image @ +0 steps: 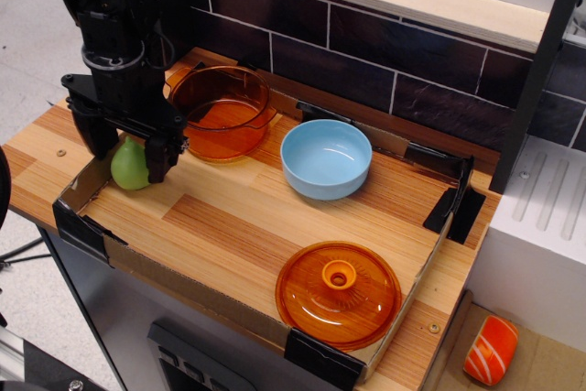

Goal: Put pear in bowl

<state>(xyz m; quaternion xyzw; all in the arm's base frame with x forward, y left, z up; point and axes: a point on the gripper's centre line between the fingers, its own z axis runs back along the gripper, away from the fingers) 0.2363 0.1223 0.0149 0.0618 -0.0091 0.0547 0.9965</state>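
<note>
Black gripper (128, 146) low over pear (129, 166) at left end of counter (229, 217), fingers (161, 155) apart either side of it. Light-blue bowl (326, 158) mid-counter, orange pot (220, 109) behind, orange lid (338, 293) in front.

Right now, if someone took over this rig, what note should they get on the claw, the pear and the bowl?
Claw: open, lowered around the pear, one finger on each side; not closed on it yet.
Pear: on the wooden tray floor at the left end, near the cardboard wall.
Bowl: light blue, empty, mid-tray, right of the orange pot.
Done: approach to the pear.
Left: close, lift, carry right past the pot, release in the bowl.
</note>
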